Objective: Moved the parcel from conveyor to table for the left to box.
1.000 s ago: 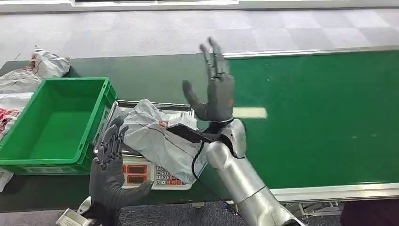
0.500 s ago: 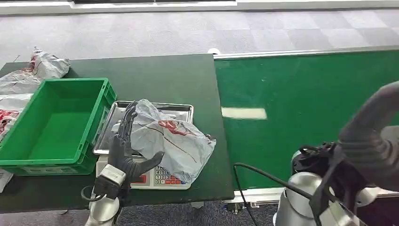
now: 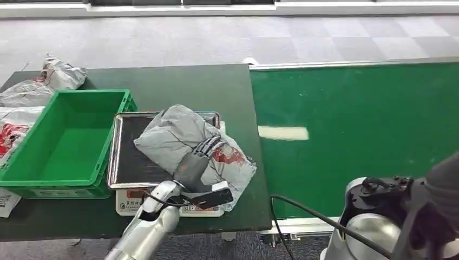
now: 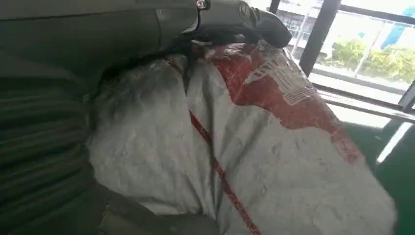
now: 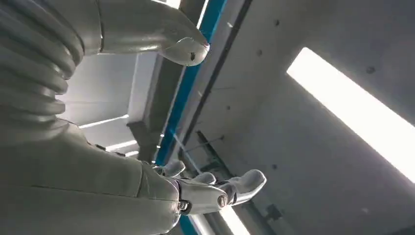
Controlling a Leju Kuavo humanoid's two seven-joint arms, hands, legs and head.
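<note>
Since half a second ago the left hand (image 3: 196, 162) has gone from standing upright beside the parcel (image 3: 184, 142) to lying flat on top of it, fingers (image 4: 254, 17) laid over the grey bag and pressing it rather than closed round it, so nothing's actually gripped. That parcel sits on the steel tray (image 3: 127, 162) of the scale (image 3: 135, 203), just right of the green crate (image 3: 32, 181) on the dark table (image 3: 178, 86). Right hand (image 5: 147, 191) points at the ceiling, fingers spread and empty, conveyor (image 3: 368, 124) behind.
</note>
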